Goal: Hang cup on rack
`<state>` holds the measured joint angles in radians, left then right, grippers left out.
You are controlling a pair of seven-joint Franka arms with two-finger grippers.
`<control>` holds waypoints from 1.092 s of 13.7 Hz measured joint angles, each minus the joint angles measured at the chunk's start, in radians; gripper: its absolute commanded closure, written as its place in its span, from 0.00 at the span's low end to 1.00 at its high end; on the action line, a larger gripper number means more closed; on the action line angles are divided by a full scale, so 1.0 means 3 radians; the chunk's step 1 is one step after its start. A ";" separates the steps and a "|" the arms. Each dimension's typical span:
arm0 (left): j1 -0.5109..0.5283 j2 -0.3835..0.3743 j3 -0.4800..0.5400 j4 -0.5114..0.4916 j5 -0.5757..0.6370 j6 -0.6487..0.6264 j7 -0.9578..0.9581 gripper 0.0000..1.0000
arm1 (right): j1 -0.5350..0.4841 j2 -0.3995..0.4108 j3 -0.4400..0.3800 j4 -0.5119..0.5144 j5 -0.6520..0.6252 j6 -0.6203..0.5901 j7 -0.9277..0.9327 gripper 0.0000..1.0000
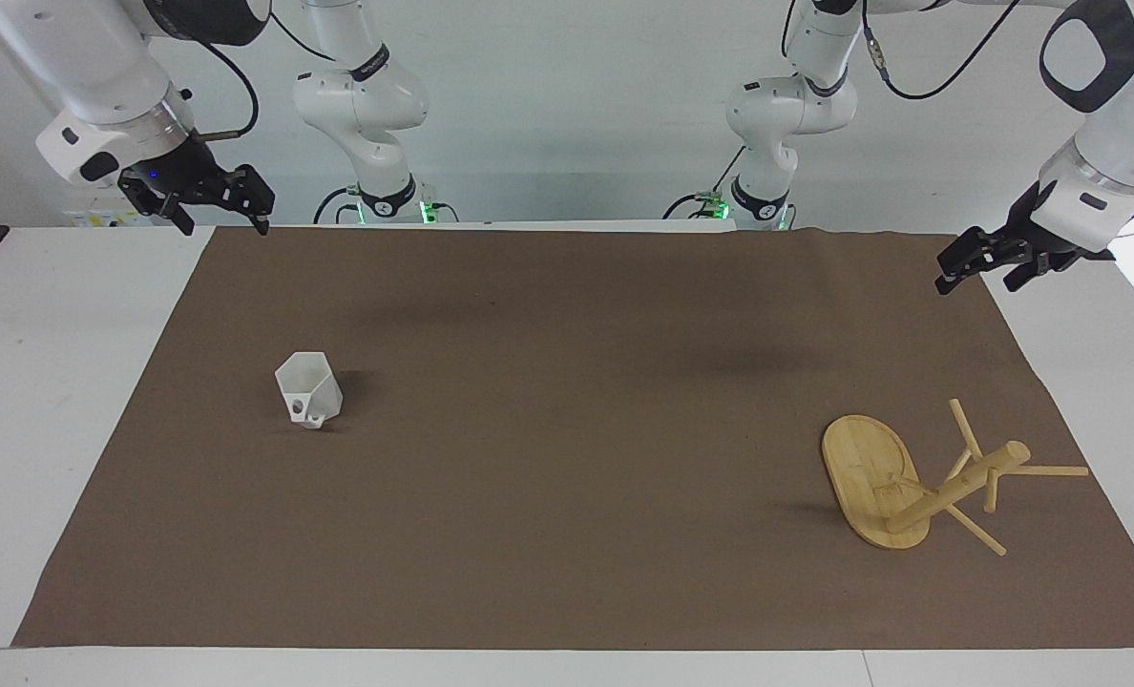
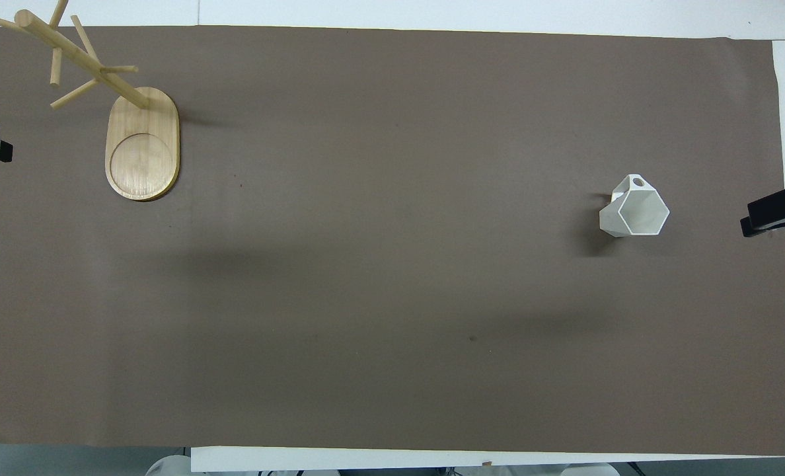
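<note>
The white faceted cup point(image 1: 307, 389) stands upright on the brown mat toward the right arm's end of the table, its handle on the side away from the robots; it also shows in the overhead view point(image 2: 637, 210). The bamboo rack point(image 1: 872, 477) stands upright on its oval base toward the left arm's end point(image 2: 143, 145), farther from the robots than the cup. My right gripper point(image 1: 221, 225) hangs open and empty over the middle of the mat's right-arm end; one tip shows in the overhead view point(image 2: 772, 217). My left gripper point(image 1: 979, 284) hangs open and empty over the mat's edge, well above the rack.
The brown mat point(image 1: 567, 458) covers most of the white table point(image 1: 52, 401). Bare white table borders it at both ends and along the edge farthest from the robots.
</note>
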<state>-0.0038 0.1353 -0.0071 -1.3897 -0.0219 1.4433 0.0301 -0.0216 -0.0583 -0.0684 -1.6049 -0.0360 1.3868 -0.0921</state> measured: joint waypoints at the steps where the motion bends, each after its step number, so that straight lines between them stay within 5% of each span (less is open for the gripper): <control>1: 0.0000 0.0000 0.0000 0.0000 0.0000 0.0000 0.0000 0.00 | -0.0003 0.0001 -0.0005 -0.0002 0.0000 0.0000 0.0000 0.00; 6: 0.0000 0.0000 0.0000 0.0000 0.0000 0.0000 0.0000 0.00 | 0.0005 -0.0004 0.0002 -0.0003 0.0022 -0.0005 -0.0547 0.00; 11: 0.0000 0.0000 0.0000 0.0000 0.0000 0.0000 0.0000 0.00 | -0.0340 0.0080 0.0002 -0.0031 0.0592 0.0208 -0.2243 0.00; 15: 0.0000 0.0000 0.0000 0.0000 0.0000 0.0000 0.0000 0.00 | -0.0877 0.0564 -0.0019 0.0074 0.1122 0.0361 -0.3904 0.00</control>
<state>-0.0038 0.1353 -0.0071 -1.3897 -0.0219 1.4433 0.0301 -0.2846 0.1109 -0.0741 -1.5828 0.3008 1.4951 -1.2632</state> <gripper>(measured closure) 0.000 0.000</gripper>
